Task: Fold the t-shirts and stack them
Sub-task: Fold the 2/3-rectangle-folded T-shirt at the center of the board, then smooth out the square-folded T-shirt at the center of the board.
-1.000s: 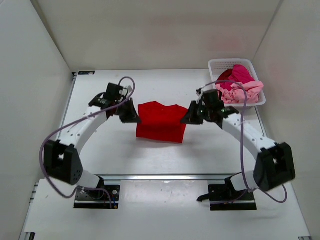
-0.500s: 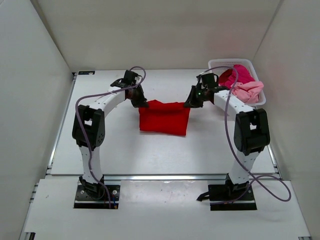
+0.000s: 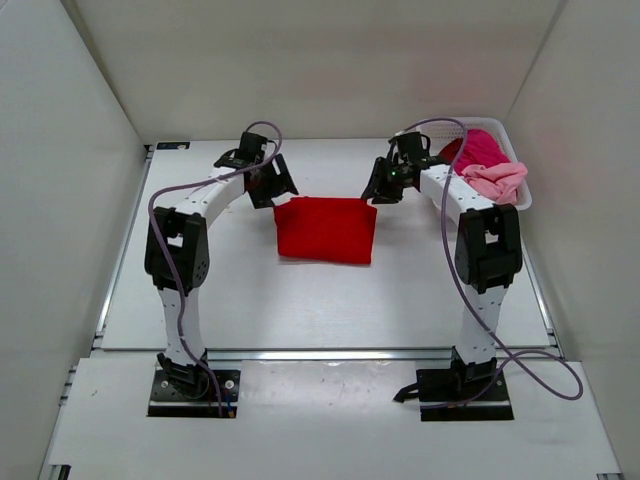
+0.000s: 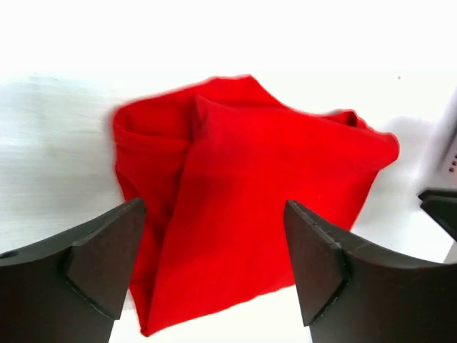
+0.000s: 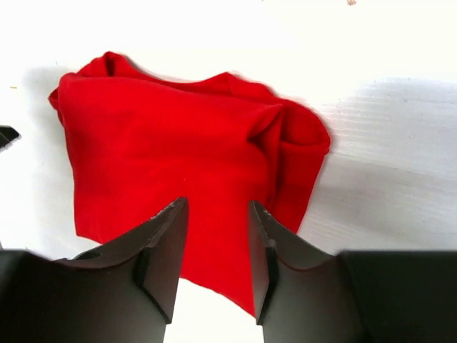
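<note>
Item: red t-shirt point(image 3: 325, 228), lying folded into a rectangle at table centre, its side folds bunching loosely. Left gripper point(image 4: 214, 207) is hovering at its 10 o'clock corner, jaws spread wide and empty. Right gripper point(image 5: 218, 207) is hovering at 2 o'clock, jaws narrowly apart, also empty. Magenta t-shirt point(image 3: 480, 148) and pale pink t-shirt point(image 3: 497, 180) are waiting in the basket point(image 3: 432, 128), further toward 2 o'clock. Risk: a finger snagging a loose fold, dragging the layers open.

The red t-shirt point(image 3: 326, 229) is matt cloth, the basket point(image 3: 478, 121) plastic.
</note>
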`<state>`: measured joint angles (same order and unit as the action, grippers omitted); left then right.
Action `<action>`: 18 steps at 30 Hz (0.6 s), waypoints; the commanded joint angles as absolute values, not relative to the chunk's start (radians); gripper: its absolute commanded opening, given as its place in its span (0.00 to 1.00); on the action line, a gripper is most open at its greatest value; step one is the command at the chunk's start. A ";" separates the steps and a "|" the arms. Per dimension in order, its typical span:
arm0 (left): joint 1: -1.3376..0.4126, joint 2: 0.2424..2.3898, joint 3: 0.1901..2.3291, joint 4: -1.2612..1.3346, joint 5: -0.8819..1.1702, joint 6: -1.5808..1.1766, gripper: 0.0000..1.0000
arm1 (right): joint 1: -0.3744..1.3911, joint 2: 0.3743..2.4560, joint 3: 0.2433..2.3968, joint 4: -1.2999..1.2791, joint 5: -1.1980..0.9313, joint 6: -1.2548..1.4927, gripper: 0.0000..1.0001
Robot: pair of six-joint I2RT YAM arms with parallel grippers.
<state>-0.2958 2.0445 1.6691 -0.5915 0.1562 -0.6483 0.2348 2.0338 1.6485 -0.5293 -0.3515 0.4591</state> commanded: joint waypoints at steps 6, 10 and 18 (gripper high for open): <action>-0.388 1.855 1.525 -0.525 0.239 -0.601 0.05 | 0.279 1.829 1.475 -0.471 -0.420 0.449 0.00; -0.437 1.849 1.344 -0.419 0.313 -0.661 0.00 | 0.328 1.799 1.333 -0.414 -0.446 0.478 0.00; -0.351 1.827 1.066 -0.333 0.284 -0.632 0.08 | 0.333 1.859 1.181 -0.319 -0.445 0.491 0.00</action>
